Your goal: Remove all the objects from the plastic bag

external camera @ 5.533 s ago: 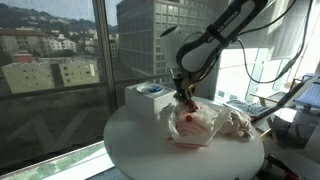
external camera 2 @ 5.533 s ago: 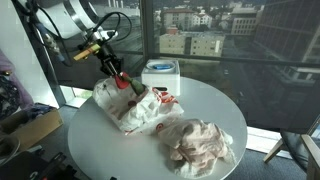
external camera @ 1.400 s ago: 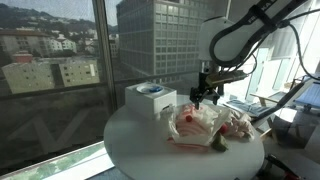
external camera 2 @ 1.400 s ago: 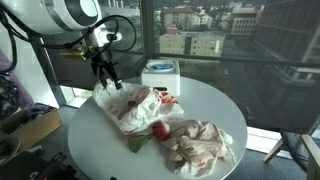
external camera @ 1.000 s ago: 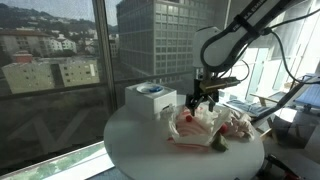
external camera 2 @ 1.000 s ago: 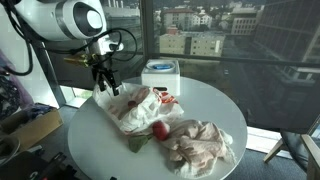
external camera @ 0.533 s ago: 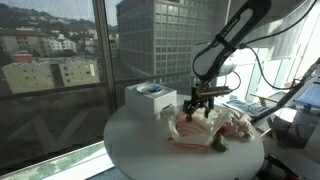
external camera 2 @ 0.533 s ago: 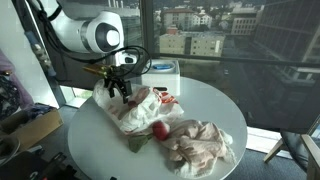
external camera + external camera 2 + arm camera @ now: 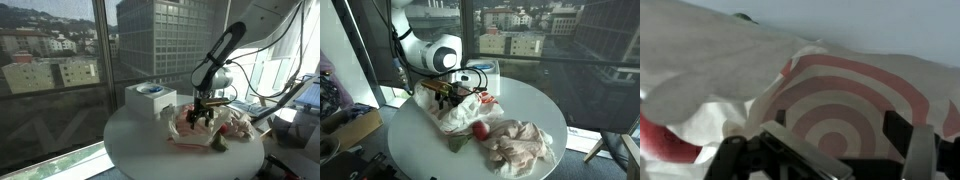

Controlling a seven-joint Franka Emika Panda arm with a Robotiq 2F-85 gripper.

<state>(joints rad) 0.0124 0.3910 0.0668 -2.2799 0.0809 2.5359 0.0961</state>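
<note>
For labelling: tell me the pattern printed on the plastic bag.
Red concentric rings on the whitish plastic bag, clearest in the wrist view.

pincer (image 9: 442, 93) low over plastic bag (image 9: 462, 110) | red obj (image 9: 479, 129) just beside bag

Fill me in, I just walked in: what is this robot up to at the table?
The arm's open hand is down at the plastic bag on the round white table, holding nothing. A round red piece and a dark green piece already lie out on the table beside the bag.
</note>
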